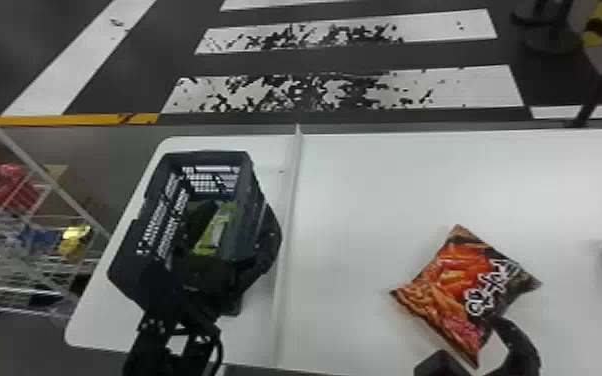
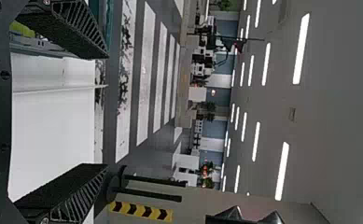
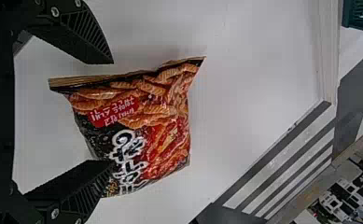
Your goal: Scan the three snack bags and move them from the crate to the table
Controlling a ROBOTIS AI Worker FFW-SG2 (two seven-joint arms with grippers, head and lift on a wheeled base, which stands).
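Lower right in the head view, a red-orange snack bag (image 1: 457,280) is lying on the table (image 1: 355,200) near the right gripper (image 1: 467,342), fingers parting. Left, the left gripper (image 1: 237,230) is spreading at the crate (image 1: 132,265). The left wrist view is adding ceiling lights (image 2: 301,49).

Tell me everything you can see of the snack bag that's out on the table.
The snack bag is a glossy, puffed pillow pouch, orange, red and black, with white lettering and a picture of ridged snacks. It looks sealed, with a flat seam along one end. It lies printed face up, skewed, on the white table, to the right of the raised strip. The right gripper is open over one end; whether a finger touches the bag, I can't tell.
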